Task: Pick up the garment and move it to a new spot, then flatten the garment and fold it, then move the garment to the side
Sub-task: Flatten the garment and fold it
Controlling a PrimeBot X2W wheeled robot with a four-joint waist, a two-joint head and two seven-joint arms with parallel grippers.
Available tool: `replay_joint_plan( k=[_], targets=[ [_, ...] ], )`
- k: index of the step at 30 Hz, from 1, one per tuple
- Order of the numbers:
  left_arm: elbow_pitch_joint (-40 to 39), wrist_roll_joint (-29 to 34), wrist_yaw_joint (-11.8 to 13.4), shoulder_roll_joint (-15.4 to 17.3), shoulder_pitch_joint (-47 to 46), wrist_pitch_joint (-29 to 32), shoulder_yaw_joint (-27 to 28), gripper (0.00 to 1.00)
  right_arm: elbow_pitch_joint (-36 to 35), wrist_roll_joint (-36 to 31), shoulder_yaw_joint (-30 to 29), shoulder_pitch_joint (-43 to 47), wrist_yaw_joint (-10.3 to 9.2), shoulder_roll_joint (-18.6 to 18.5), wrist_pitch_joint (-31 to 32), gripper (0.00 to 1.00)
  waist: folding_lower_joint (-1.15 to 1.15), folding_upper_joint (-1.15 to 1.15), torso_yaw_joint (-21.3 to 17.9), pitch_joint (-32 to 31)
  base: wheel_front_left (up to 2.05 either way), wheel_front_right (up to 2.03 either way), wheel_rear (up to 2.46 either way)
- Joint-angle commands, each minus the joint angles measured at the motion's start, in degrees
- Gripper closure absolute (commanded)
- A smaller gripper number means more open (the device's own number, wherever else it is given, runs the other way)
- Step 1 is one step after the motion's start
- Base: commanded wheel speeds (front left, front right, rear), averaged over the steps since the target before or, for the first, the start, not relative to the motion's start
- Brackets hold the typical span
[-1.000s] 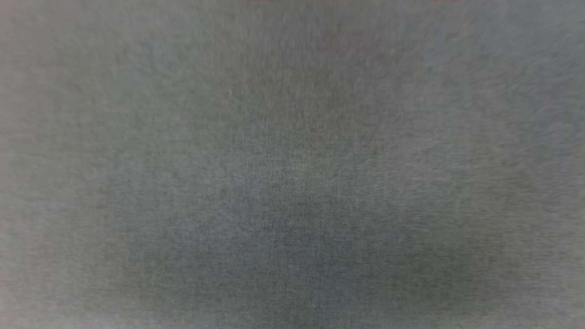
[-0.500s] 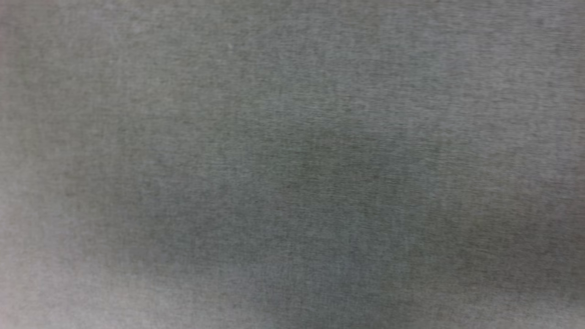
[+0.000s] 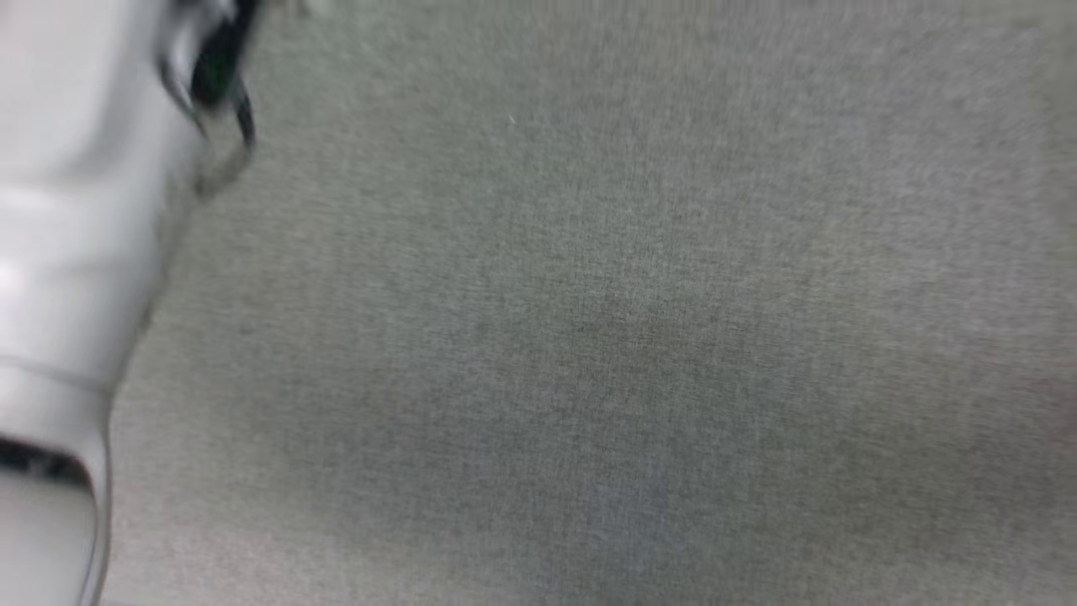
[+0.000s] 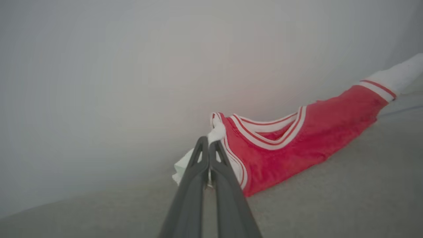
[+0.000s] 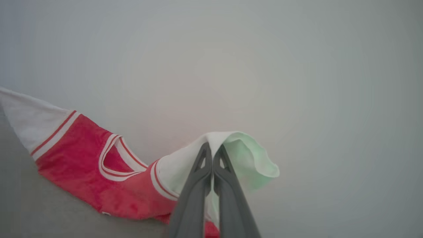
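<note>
A grey woven surface spreads under the work, blurred in the head view, with a pale forearm at its near left edge.

Nearest in the left wrist view, the left gripper has its two dark fingers pressed together on a bunched white sleeve of the garment. In the right wrist view, the right gripper is likewise clamped on the other white sleeve, whose loose end flops over the fingertips.

Beyond each pinch, the red body runs off towards the opposite arm. It is stretched between the two holds, and its lower edge trails on the grey surface. The striped neckline sags open midway. Farther still there is only a pale background with no detail.

The garment looks light, thin and wholly limp. It should drape and slide easily on the cloth-like top, and any slack should fold over itself. A hold on both sleeve ends spreads the shoulders well, though thin fabric may slip from narrow fingers under a hard tug. For flattening, a hold at the shoulder seams or the hem corners would likely give more control.
</note>
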Motion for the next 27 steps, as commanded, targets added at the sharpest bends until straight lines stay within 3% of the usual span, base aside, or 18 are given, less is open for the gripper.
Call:
replay_joint_plan(
  k=[1, 6, 8, 11, 20, 27],
  targets=[
    [-2.52, -1.94, -0.15, 2.13, 5.04, 0.94, -2.49, 1.0, -1.53, 2.7, 0.69, 5.44, -0.05, -1.61, -0.05, 1.0, 0.0, 0.0, -0.66, -10.77, 0.0, 0.0, 0.0],
    [-10.58, -7.53, -0.17, 8.14, 17.93, 2.98, -7.1, 1.0, -7.51, 6.6, 0.0, 19.63, -0.05, -5.48, -0.05, 1.0, 0.0, 0.0, -1.21, -18.83, 0.0, 0.0, 0.0],
    [-14.87, -9.11, -0.11, 11.65, 25.98, 2.77, -8.36, 1.0, -10.37, 7.17, -2.54, 29.48, -0.05, -6.48, -0.05, 1.0, 0.0, 0.0, -1.41, -23.36, 0.0, 0.0, 0.0],
    [-19.26, -10.66, 1.87, 14.96, 34.4, 2.51, -8.99, 1.0, -13.13, 7.41, -5.07, 38.82, -0.05, -7.0, -0.05, 1.0, 0.0, 0.0, -1.53, -27.07, 0.0, 0.0, 0.0],
    [-34.7, -13.15, 12.12, 22.8, 56.16, 0.32, -10.13, 1.0, -20.53, 3.41, -15.18, 64.73, -0.06, -4.75, -0.05, 1.0, 0.0, 0.0, -1.08, -33.25, 0.0, 0.0, 0.0],
    [-41.02, -14.56, 19.48, 24.78, 68.84, -1.88, -8.74, 1.0, -25.56, -1.13, -21.0, 80.61, -0.06, 0.52, -0.05, 1.0, 0.0, 0.0, -1.62, -34.89, 0.0, 0.0, 0.0]
  ],
)
